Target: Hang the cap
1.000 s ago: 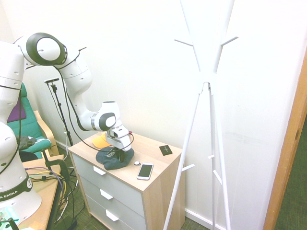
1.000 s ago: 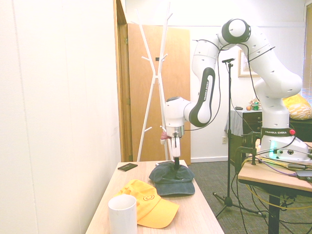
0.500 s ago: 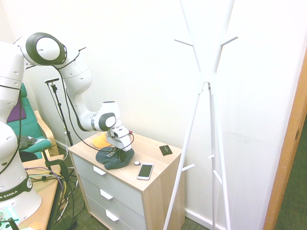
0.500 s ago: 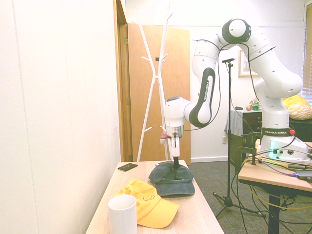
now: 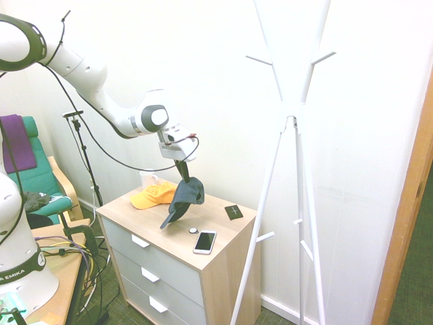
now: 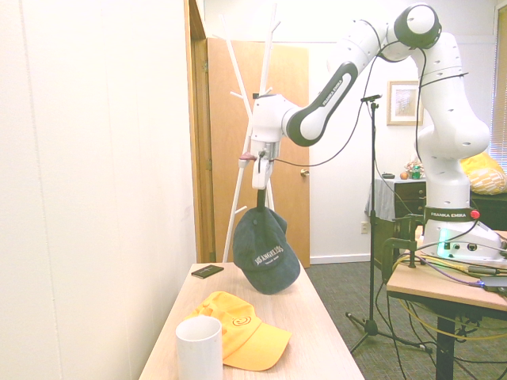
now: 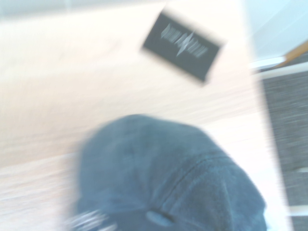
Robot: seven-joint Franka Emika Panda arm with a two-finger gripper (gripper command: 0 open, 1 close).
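Two baseball caps are present: one slate-blue baseball cap [image 6: 266, 252] and one orange-yellow baseball cap [image 6: 242, 331]. The end effector [image 6: 261, 190] is closed on the slate-blue baseball cap, gripping its crown from above. This cap hangs tilted over the dresser [image 5: 179, 254], its brim angled downward and pale lettering on its front. The orange-yellow baseball cap rests on the dresser top, near one white mug [image 6: 199, 349]; the mug's contents cannot be determined. One smartphone [image 5: 205, 242], one small round item [image 5: 193, 231] and one dark card [image 5: 233, 212] also lie on the dresser top. Three drawer handles are visible on the dresser front. One white coat rack [image 5: 293, 122] stands beside the dresser.
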